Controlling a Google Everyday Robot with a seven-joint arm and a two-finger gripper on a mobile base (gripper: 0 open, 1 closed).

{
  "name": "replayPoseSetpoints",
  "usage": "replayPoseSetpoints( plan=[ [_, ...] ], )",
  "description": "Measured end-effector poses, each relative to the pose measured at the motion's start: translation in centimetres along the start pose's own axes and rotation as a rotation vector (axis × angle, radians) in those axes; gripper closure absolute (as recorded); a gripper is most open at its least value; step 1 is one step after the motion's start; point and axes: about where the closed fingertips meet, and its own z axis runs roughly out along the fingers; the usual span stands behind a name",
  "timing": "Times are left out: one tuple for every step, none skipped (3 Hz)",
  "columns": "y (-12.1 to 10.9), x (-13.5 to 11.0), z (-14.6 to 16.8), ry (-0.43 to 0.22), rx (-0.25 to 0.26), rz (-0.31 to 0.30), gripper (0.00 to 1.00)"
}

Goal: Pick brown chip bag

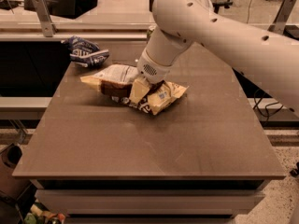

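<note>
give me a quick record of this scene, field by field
gripper: the gripper is down on the middle of the brown chip bag
brown chip bag: lying on the table, toward the far side, not yet lifted
blue bag: the blue bag sits at the far left corner, apart from the brown chip bag

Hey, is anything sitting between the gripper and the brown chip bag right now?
Nothing visible does. The gripper is down on the middle of the brown chip bag. The blue bag lies apart from both, near a far corner of the table.
</note>
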Motion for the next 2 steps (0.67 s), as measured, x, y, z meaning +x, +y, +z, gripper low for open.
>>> replayPoseSetpoints(
  plan=[
    [0.2, -0.3, -0.5, -0.033, -0.016, -0.027, 1.00],
    [0.1, -0.8, -2.0, -0.079, -0.037, -0.068, 1.00]
  ],
)
